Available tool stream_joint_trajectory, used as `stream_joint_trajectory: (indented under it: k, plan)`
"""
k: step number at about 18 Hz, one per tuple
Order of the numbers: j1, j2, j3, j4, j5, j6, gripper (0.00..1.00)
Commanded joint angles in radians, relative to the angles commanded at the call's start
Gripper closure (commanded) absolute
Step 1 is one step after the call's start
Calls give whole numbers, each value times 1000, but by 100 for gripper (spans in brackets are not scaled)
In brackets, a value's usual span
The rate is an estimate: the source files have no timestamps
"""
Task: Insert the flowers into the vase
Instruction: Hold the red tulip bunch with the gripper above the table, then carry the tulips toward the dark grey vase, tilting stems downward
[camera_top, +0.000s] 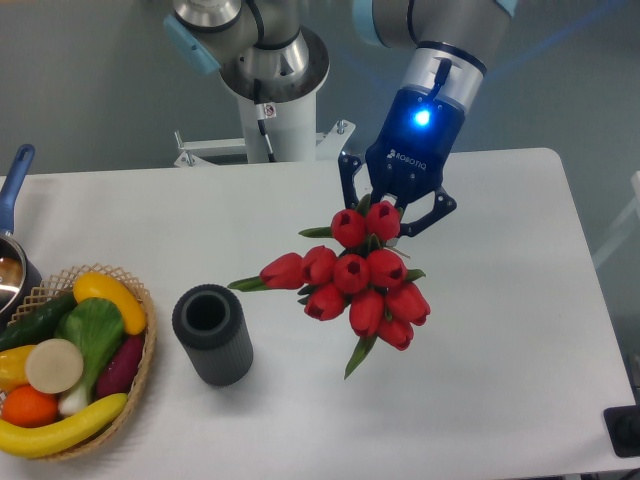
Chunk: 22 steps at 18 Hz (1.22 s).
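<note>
The flowers (355, 275) are a bunch of red tulip buds with green leaves, held in the air over the middle of the white table. My gripper (392, 218) is right behind and above the bunch, its fingers closed around the stems, which the buds hide. The vase (212, 333) is a short dark grey ribbed cylinder with its round mouth up, standing on the table to the lower left of the flowers, apart from them.
A wicker basket (140, 300) with bananas, a cucumber, an orange and other produce sits at the front left, close to the vase. A blue-handled metal pot (12, 255) is at the left edge. The arm's base (270, 110) stands behind the table.
</note>
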Motion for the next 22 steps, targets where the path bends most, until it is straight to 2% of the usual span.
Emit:
stream_joint_trajectory:
  k: [2,8,17,19,22]
  plan:
    - [-3,3,-15,0,2,9,75]
    - [-3,2,-5,0,0,11,75]
    - [-32,-35,15,21,-1,60,75]
    - [-57,-55,15,44,-62,121,75]
    - [-61,-86,18,54,-223,173,75]
